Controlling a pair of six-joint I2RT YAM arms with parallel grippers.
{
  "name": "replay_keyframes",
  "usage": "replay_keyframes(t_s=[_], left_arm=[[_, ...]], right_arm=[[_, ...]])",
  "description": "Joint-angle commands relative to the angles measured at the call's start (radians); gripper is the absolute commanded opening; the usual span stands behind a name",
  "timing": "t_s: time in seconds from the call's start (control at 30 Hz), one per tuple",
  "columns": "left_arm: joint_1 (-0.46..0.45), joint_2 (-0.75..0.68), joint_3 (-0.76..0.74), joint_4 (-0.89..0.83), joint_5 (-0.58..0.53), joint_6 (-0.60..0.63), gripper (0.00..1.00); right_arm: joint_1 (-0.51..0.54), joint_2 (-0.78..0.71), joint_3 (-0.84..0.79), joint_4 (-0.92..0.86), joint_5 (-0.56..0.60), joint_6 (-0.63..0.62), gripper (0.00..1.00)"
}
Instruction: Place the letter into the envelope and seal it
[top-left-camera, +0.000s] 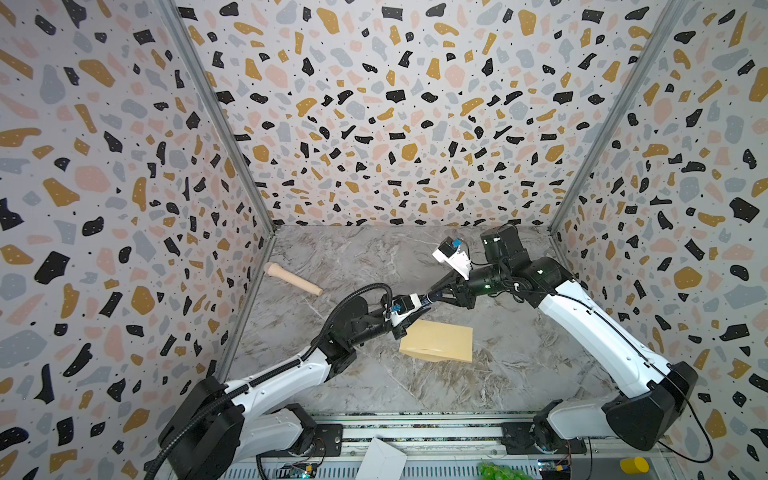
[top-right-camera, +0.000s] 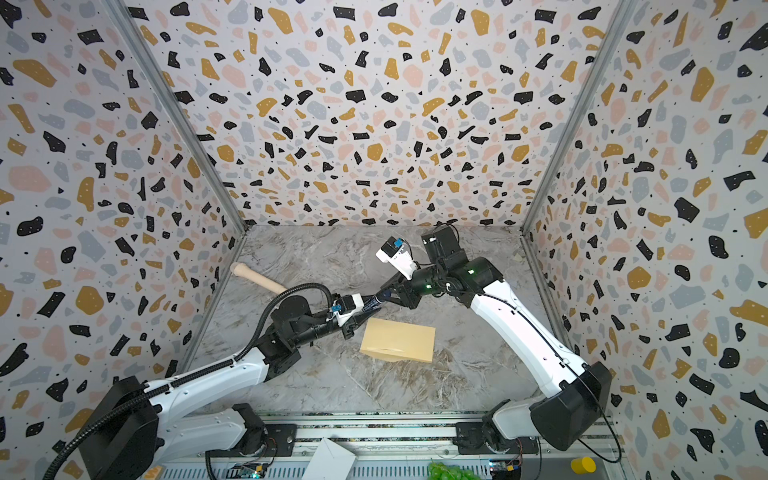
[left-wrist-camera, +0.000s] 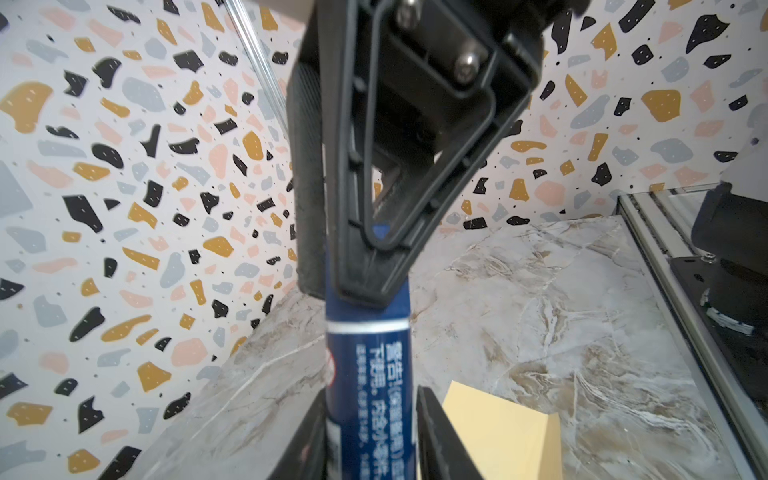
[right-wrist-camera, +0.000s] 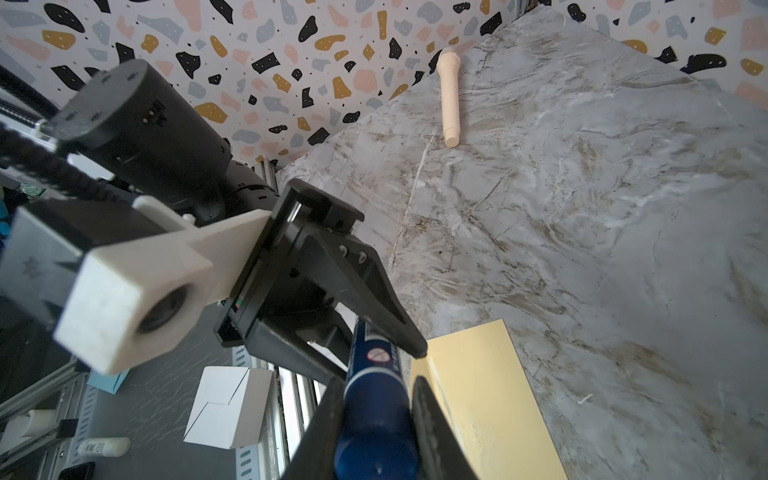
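I see both arms meeting over the middle of the table (top-left-camera: 519, 374) in both top views, sharing one blue tube (top-left-camera: 427, 297) (top-right-camera: 372, 303). The right gripper (left-wrist-camera: 353, 291) is clamped on the far end of the tube, both fingers tight against it. The left gripper (right-wrist-camera: 376, 359) has its fingers close on either side of the other end. I cannot tell whether they press on it or stand just off it.

The envelope (top-left-camera: 438, 340) (top-right-camera: 399, 340) lies flat on the marble just below centre, right under the two grippers and touching neither. In the left wrist view its corner sits at the bottom edge (left-wrist-camera: 498, 432).

A wooden peg (top-left-camera: 293, 279) lies left of centre near the wall, well apart from the envelope.
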Motion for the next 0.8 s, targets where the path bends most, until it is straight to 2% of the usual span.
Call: replay_keyframes(t_s=[0.0, 0.27, 0.43, 0.67, 0.77], left_arm=[[0.002, 0.023, 0.036, -0.070, 0.027, 0.004, 0.40], [0.000, 0.012, 0.025, -0.024, 0.031, -0.027, 0.53], [0.000, -0.009, 0.013, -0.010, 0.008, -0.029, 0.54], [0.001, 0.001, 0.026, -0.026, 0.021, -0.022, 0.37], [0.000, 0.011, 0.036, -0.039, 0.026, -0.022, 0.23]], right_arm=[[0.024, -0.006, 0.003, 0.039, 0.040, 0.004, 0.00], [0.064, 0.017, -0.014, 0.043, 0.066, 0.010, 0.00], [0.080, 0.030, -0.019, 0.040, 0.081, 0.007, 0.00], [0.091, 0.041, -0.019, 0.041, 0.085, 0.008, 0.00], [0.093, 0.044, -0.019, 0.039, 0.088, 0.009, 0.00]])
